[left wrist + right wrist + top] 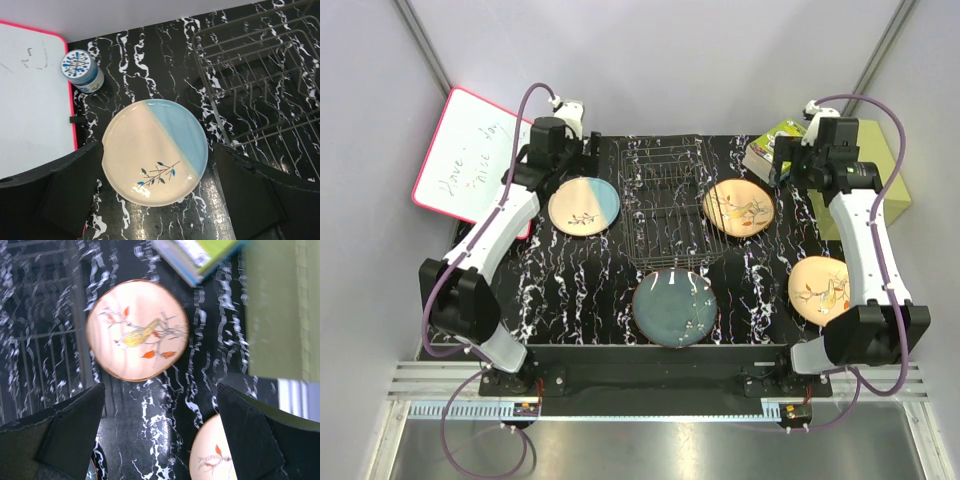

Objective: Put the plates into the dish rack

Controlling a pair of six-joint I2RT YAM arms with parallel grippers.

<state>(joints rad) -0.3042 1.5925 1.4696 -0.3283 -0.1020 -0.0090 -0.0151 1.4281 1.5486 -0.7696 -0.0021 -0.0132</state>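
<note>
left fingers wide open, empty, over flat beige-and-blue round ceramic plate; right fingers likewise; dark wire dish rack long axis near-to-far.

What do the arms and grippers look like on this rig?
Left arm and right arm: white link shells, black joints, each trailing a looped purple cable. Fingers are matte black, broad and wedge-shaped. Small markings visible on the right wrist.

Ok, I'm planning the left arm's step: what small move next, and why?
Probably lower the left fingers toward the rim of the beige-blue plate: they hang open above it, it lies flat, and the rack holds no plates.
</note>
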